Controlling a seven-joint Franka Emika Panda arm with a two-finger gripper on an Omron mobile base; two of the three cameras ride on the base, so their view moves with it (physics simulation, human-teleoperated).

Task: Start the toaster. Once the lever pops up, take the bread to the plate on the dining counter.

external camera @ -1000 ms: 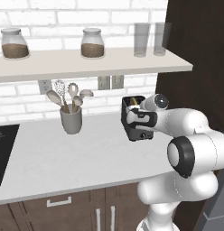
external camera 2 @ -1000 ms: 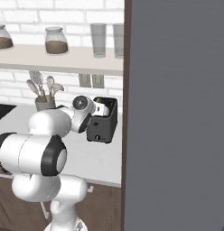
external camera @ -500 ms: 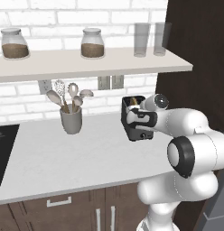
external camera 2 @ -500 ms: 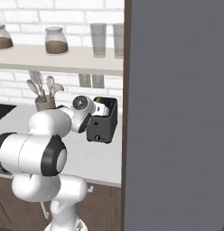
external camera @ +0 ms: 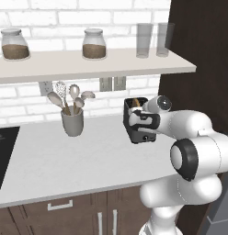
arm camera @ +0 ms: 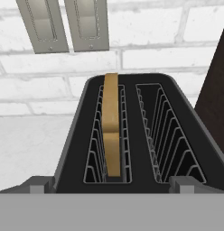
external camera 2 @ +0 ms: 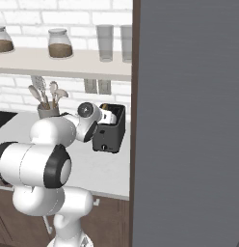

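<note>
At the back right corner of the bench (external camera: 88, 170) sits the toaster (external camera: 142, 131), bread (arm camera: 111, 124) upright in its left slot. Claw (arm camera: 111, 187) spread apart just above it; grip the bread, lift straight up.

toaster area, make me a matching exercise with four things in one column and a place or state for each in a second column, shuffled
Things:
1. bread
2. utensil cup
3. two glass jars
4. gripper

Places or states:
A. on the shelf above the counter
B. open, just above the toaster top
C. standing in the toaster's left slot in the hand view
D. on the white counter, left of the toaster in the left base view

Pairs: 1-C, 2-D, 3-A, 4-B
</note>
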